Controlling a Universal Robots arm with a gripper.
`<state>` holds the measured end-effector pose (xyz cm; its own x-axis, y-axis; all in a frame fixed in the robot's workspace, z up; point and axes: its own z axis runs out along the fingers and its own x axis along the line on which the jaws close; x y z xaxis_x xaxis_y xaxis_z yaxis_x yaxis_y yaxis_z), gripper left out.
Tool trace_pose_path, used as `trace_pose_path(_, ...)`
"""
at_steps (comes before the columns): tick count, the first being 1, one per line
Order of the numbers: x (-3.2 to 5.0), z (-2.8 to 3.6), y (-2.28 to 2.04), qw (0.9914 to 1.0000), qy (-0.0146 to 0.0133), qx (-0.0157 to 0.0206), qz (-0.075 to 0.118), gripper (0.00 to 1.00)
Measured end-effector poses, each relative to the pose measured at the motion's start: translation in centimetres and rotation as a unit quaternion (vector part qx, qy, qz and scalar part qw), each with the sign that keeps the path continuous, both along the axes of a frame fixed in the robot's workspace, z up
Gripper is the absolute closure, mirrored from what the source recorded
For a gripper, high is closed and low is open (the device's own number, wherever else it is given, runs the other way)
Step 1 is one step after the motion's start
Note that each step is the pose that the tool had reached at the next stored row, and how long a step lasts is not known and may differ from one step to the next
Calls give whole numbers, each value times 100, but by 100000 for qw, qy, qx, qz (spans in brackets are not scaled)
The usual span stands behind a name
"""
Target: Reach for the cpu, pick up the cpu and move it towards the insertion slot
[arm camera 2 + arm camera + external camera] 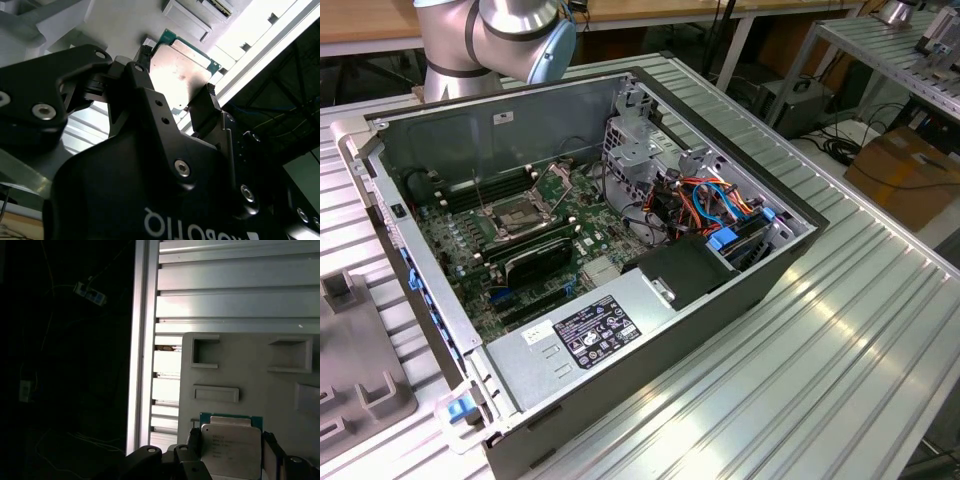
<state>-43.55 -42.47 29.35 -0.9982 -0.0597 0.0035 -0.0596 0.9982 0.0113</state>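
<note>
Hidden or cut off: in the exterior view the arm [500, 30] runs out of the picture at its edge. In the first wrist view the picture's edge cuts off part of the cpu [230, 442]. In the second wrist view glare washes out much of the cpu's [182, 70] face, and the claw's black body covers one of its corners.
Hard to tell: we cannot see whether the cpu rests on the tray [250, 370] or hangs just clear of it.
Claw: in both wrist views the claw [231, 452] [177, 75] is narrowed onto the cpu, with one finger [194, 439] against one edge and the other against the opposite edge.
Cpu place: over the grey tray, by its pockets.
Cpu facing: the flat metal face, with small print, looks toward the first wrist camera. A green board rim shows along the side farthest from the claw's body.
Cpu long axis: it looks near square, so we can name none.
Tray: it lies on the ribbed tabletop [840, 330], at the exterior view's left [360, 370].
Case: the open case [740, 290] stands just beside the tray, toward the exterior view's right.
Slot: the slot [520, 215] sits inside the case, well apart from the tray, its silver frame around a darker centre.
</note>
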Motion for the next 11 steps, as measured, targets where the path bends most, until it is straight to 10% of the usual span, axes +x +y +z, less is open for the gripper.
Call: trace_pose_path(11, 2, 51, 0, 100000, -1, 0, 0, 45)
